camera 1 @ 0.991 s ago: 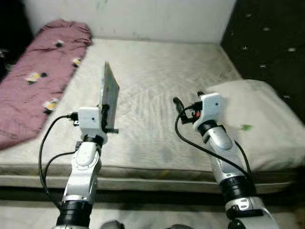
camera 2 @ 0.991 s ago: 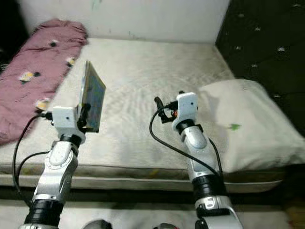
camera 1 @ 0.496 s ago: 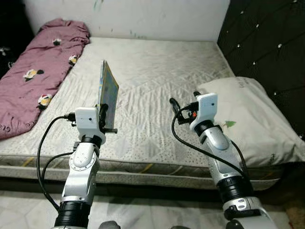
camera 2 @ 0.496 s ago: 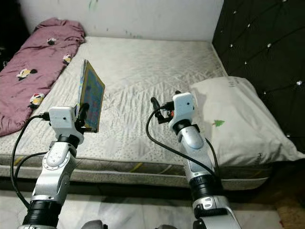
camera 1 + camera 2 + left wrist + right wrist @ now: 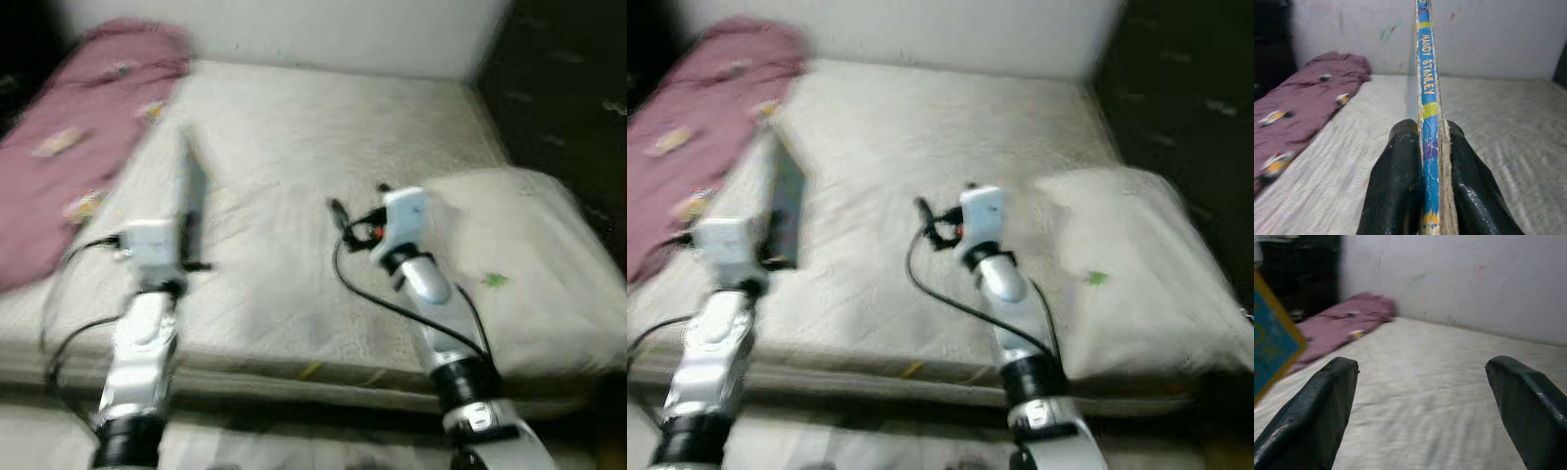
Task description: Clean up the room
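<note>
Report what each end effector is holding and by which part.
The left end effector pinches a thin book upright at its lower spine edge, one finger on each cover. The right end effector is open above the mattress, holding nothing.

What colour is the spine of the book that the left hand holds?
The book's spine is mostly blue with yellow lettering and yellow-green bands; the left wrist view shows it best.

The head views blur and swing; the thin blue-spined book [image 5: 188,191] now sits further left, edge-on to the camera

Bare mattress [image 5: 294,196] against white wall [image 5: 323,29], dark headboard [image 5: 568,88].
</note>
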{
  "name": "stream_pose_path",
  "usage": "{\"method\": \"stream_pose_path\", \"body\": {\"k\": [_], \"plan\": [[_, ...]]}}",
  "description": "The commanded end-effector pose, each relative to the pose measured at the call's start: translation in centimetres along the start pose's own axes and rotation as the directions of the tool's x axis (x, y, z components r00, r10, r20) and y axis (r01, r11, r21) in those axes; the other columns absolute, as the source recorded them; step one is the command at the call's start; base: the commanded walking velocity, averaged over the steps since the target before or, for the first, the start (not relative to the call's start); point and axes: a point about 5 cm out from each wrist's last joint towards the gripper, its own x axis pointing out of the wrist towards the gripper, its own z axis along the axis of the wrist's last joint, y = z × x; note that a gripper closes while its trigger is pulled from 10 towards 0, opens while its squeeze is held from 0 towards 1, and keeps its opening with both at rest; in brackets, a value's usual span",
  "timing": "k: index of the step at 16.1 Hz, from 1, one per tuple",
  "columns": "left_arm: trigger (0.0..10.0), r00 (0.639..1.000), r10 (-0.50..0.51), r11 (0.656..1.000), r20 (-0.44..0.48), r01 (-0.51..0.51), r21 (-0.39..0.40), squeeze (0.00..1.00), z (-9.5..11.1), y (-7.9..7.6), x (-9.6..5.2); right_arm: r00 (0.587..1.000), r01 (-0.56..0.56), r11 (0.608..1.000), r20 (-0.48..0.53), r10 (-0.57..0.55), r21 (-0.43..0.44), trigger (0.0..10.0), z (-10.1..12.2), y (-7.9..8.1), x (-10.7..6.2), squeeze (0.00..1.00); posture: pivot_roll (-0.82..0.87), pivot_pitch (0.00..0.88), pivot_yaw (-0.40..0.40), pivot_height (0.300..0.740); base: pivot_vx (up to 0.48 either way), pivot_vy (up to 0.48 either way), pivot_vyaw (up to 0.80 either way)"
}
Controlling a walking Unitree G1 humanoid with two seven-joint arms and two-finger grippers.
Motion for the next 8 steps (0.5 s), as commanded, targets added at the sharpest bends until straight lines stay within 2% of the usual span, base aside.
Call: {"method": "stream_pose_path", "body": {"k": [1, 4, 8], "plan": [[10.0, 0.996, -0.074, 0.997, 0.051, 0.075, -0.019, 0.00, 1.2, -2.2, 0.6, 0.999, 0.045, 0.999, -0.005, -0.045, -0.016, 10.0, 0.0, -1.5, -0.5, 0.00, -0.06, 0.000, -0.028, 0.740, 0.300, 0.000, 0.00], [10.0, 1.000, -0.018, 0.999, 0.010, 0.019, -0.027, 0.00, 0.7, -1.3, 0.7, 0.999, 0.052, 0.999, -0.006, -0.052, -0.014, 10.0, 0.0, -1.7, -0.6, 0.00, -0.06, 0.000, -0.023, 0.740, 0.000, 0.000, 0.00], [10.0, 0.999, -0.011, 1.000, 0.032, 0.010, 0.019, 0.00, 1.0, -1.0, 0.4, 0.997, 0.072, 0.997, -0.008, -0.072, -0.005, 10.0, 0.0, -2.1, -1.0, 0.00, -0.04, 0.000, -0.036, 0.740, 0.000, 0.000, 0.00]]}}
